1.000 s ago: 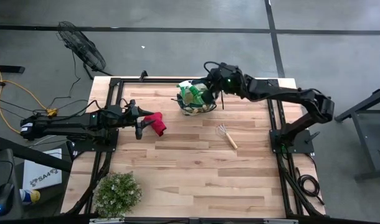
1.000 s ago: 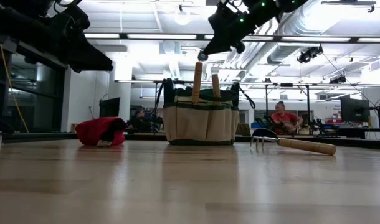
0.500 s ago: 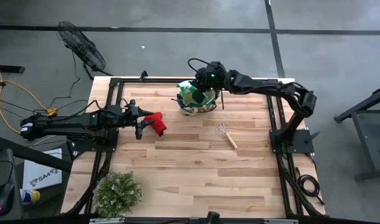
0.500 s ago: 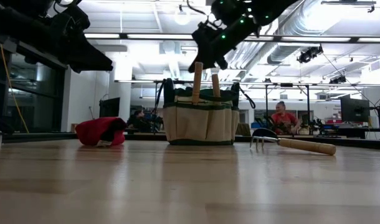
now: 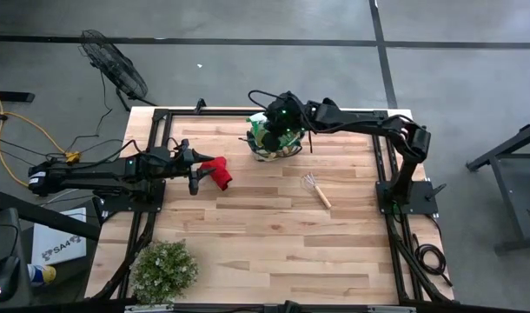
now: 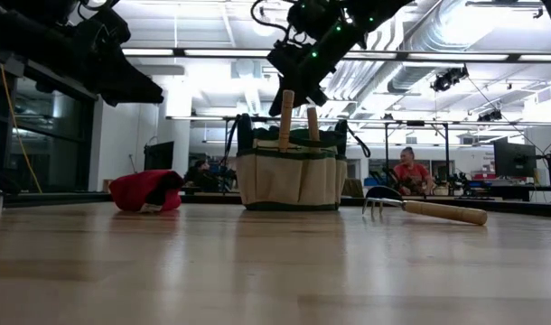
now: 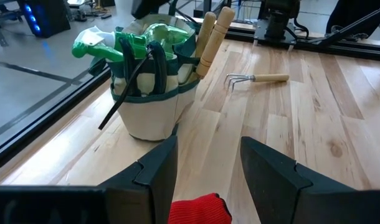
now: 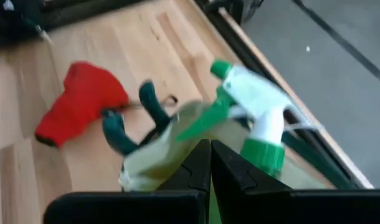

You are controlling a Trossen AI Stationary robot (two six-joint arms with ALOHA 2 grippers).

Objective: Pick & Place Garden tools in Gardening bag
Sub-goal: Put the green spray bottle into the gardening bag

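The beige gardening bag (image 5: pixel 276 142) with green trim stands at the table's far middle. It holds the green sprayer (image 8: pixel 255 118) and two wooden-handled trowels (image 6: pixel 286 117), whose handles stick up. The wire rake (image 5: pixel 317 189) lies flat on the table, right of the bag. The red glove lies left of the bag. My right gripper (image 8: pixel 210 163) is shut and hovers over the bag's left part, beside a trowel handle's top. My left gripper (image 7: pixel 205 165) is open above the table, its fingers either side of the red glove and clear of it. My right gripper's shut fingers (image 6: pixel 289 86) stand at the top end of the left trowel handle (image 6: pixel 286 97), slanting down from the table's right. I cannot tell whether they touch it. Nothing shows between the fingers in the right wrist view.
A bushy green plant (image 5: pixel 163 270) stands at the near left corner. The table's black frame rails (image 5: pixel 152 156) run along its left, right and far sides. Bare wood lies in the middle and near part of the table (image 5: pixel 274 243). A person (image 6: pixel 409 170) sits in the room behind.
My right gripper has gone toward the table's left edge, from the bag's right side across to its left part, and has come down a little toward the trowel handles. The bag, the rake and the red glove have stayed where they were.
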